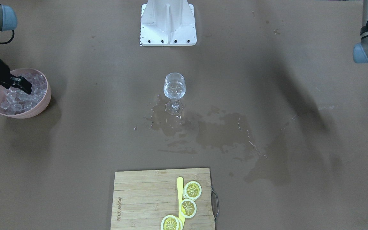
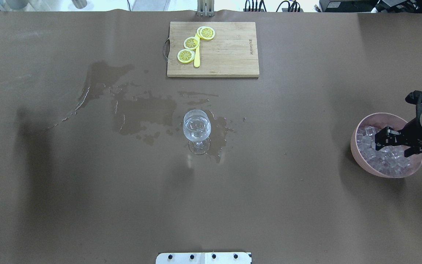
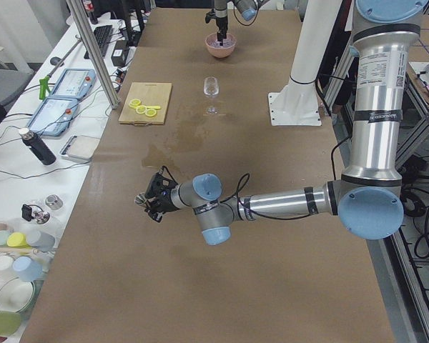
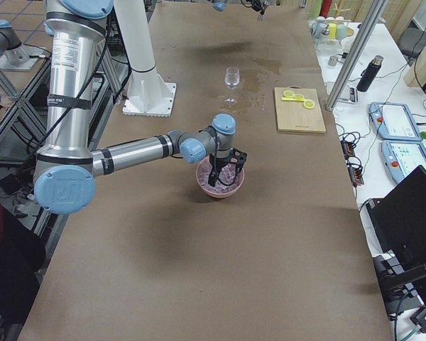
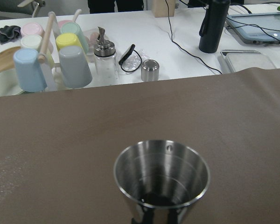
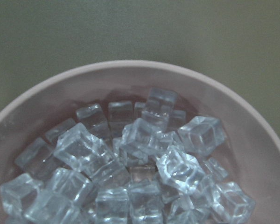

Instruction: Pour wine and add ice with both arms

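the white stand base lies nearest the robot, straight back from the wine glass, and the overhead view's lower edge cuts it off. between it and the glass the brown table is bare, open room.

level with the glass and well off to its right, near the table's edge, the right gripper hangs low in the pink bowl. its fingers are spread apart, tips down over the ice. the wrist view shows no finger, so whether they touch a cube is hard to tell. the ice lies heaped in the bowl as clear cubes.

well off to the glass's left, the left gripper is cut off at the front view's edge. it is clamped on a steel cup above the table. the cup's inside shows only dark reflections, so any liquid there cannot be made out.

the glass stands upright, with the wine clear in the lower part of its bowl. a wet patch rings its foot and spreads out to its left.

beyond the glass, by the far edge, lies a wooden cutting board. it bears three lemon slices beside a yellow stick, and the front view cuts off part of it.
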Motion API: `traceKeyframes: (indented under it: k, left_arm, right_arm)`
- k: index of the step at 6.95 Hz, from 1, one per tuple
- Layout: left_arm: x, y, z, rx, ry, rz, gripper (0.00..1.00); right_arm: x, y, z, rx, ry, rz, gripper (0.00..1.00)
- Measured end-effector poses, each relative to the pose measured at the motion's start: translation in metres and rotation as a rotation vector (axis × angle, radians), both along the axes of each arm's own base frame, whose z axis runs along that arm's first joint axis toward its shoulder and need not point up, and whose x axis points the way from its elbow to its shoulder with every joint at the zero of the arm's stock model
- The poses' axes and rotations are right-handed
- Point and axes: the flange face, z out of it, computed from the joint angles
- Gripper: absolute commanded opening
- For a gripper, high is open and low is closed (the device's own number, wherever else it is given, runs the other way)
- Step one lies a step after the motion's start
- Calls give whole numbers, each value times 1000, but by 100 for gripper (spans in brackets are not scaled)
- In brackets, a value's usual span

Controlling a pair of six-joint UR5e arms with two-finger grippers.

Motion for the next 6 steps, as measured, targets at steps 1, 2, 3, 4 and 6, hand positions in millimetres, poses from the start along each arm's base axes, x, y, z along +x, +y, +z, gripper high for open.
traceKeyframes:
  k: [1, 2, 3, 4, 6]
  left_arm:
    - [-4, 4, 8, 2, -16, -31, 0]
    - [-6, 4, 17, -5, -36, -58, 0]
    - [-7, 0, 24, -12, -55, -83, 0]
    - [-5, -5, 26, -12, -70, -105, 0]
    - [3, -8, 30, -15, -85, -113, 0]
  right_arm:
    - [0, 2, 4, -7, 5, -2, 82]
    - [-1, 3, 8, -13, 8, -4, 72]
    - [-2, 4, 10, -16, 11, -6, 54]
    - [-4, 4, 12, -21, 12, -8, 51]
    - [-6, 3, 10, -23, 7, -9, 38]
